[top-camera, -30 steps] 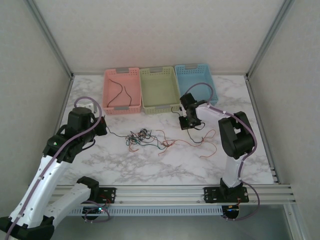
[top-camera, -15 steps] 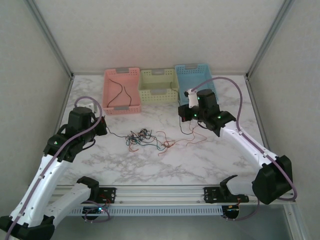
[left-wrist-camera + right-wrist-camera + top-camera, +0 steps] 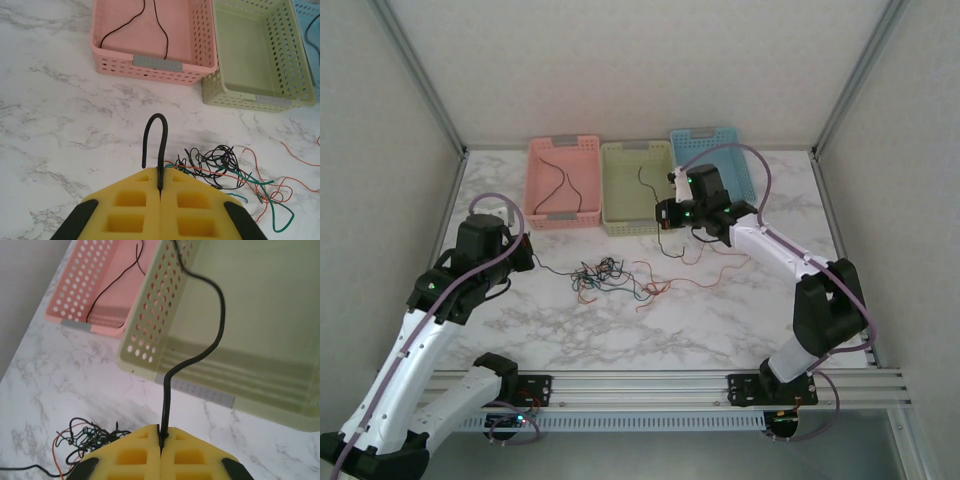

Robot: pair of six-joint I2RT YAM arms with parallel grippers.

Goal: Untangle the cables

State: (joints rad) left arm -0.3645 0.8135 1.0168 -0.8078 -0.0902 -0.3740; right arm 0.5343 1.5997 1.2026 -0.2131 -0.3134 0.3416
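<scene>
Cables (image 3: pixel 610 278) lie in a loose knot of black, green and orange-red strands a little left of the tabletop's (image 3: pixel 620 340) middle, with orange-red and green ends trailing toward the right edge. The left gripper (image 3: pixel 160 176) has its yellow pads (image 3: pixel 130 205) pressed together on a black strand (image 3: pixel 156 131), which arches up out of the pinch and drops back beside it; in that wrist view the knot sits just beyond, to the right. The right gripper (image 3: pixel 162 434) is likewise clamped on a dark strand (image 3: pixel 212 335), which climbs and curves over the near wall of the green basket (image 3: pixel 150 305). The overhead camera places the left gripper (image 3: pixel 527 258) toward the left edge and the right gripper (image 3: pixel 665 214) at the green basket's front. It also takes in the blue basket (image 3: pixel 705 133), last in a row of three along the far edge. The pink basket (image 3: pixel 150 62) holds a loose black wire (image 3: pixel 159 27). The tabletop is white marble with grey veins, closed in by pale walls (image 3: pixel 640 70), with an aluminium rail (image 3: pixel 650 380) along the near edge.
</scene>
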